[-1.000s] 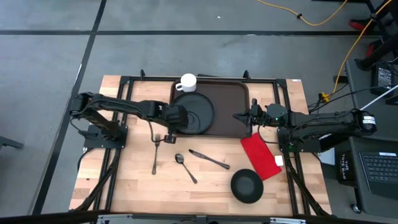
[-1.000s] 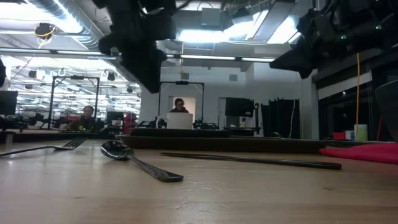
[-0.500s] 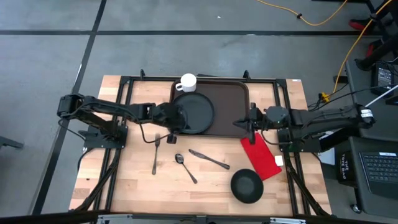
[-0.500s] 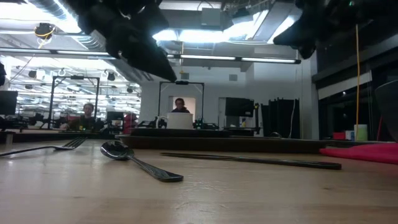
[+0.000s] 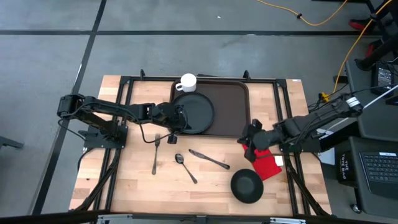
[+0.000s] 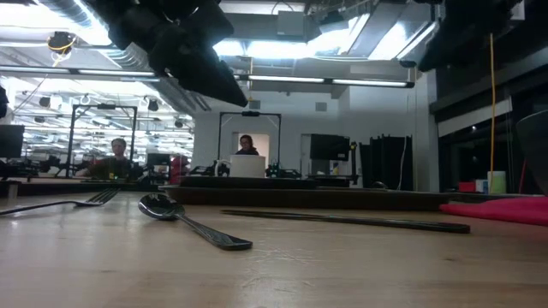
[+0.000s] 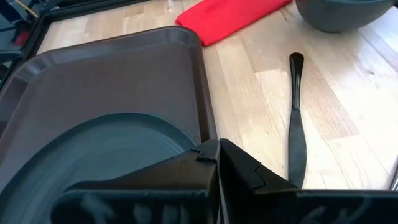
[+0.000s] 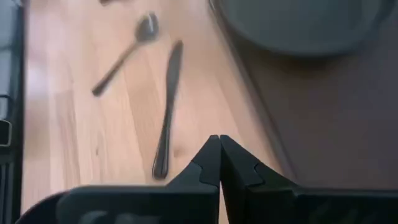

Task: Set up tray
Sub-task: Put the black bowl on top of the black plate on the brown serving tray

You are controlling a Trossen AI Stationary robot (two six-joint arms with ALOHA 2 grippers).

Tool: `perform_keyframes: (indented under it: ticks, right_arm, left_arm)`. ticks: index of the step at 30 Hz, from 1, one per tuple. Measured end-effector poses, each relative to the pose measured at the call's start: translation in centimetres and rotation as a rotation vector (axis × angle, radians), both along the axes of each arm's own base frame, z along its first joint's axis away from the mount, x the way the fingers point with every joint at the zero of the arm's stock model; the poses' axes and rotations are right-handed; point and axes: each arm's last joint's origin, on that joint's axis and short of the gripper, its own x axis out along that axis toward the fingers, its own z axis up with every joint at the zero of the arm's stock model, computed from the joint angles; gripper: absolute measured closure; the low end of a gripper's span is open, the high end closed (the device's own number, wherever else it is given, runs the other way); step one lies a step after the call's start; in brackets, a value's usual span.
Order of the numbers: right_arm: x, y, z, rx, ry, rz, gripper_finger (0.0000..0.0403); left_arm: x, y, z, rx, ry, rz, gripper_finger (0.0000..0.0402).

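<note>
Plate [image 5: 194,112] on tray [image 5: 231,106] | cutlery, bowl [image 5: 247,185], napkin [image 5: 266,163] left on table | I read both grippers [image 7: 217,155] [image 8: 217,149] pinched together, empty

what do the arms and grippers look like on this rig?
Both arms are dark, near-black jointed links with black cabling alongside. The left gripper and right gripper each end in two black angular fingers with wedge-shaped tips. No markings readable.

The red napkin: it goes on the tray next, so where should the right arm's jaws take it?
Judging from above, the napkin lies flat by the tray, so pinch its free long edge from above. The right gripper, jaws shut, is already over its tray-side end.
</note>
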Motion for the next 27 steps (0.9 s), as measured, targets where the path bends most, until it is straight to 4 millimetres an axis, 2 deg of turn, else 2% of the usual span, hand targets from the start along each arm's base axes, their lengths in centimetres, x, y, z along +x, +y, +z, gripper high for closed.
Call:
perform_keyframes:
  ticks: [8,15,27]
  right_arm:
    - [0.7,3.2,0.9,0.094,0.256,-0.086,0.0398]
    - [0.5,6.2,2.0,0.241,0.329,-0.144,0.0398]
    - [-1.5,10.9,0.2,0.310,0.400,-0.226,0.0398]
  left_arm:
    - [0.0,0.0,0.0,0.001,0.000,0.001,0.0398]
    - [0.2,0.0,0.2,0.009,-0.029,0.000,0.0398]
    - [0.4,0.0,0.7,0.025,-0.081,-0.007,0.0398]
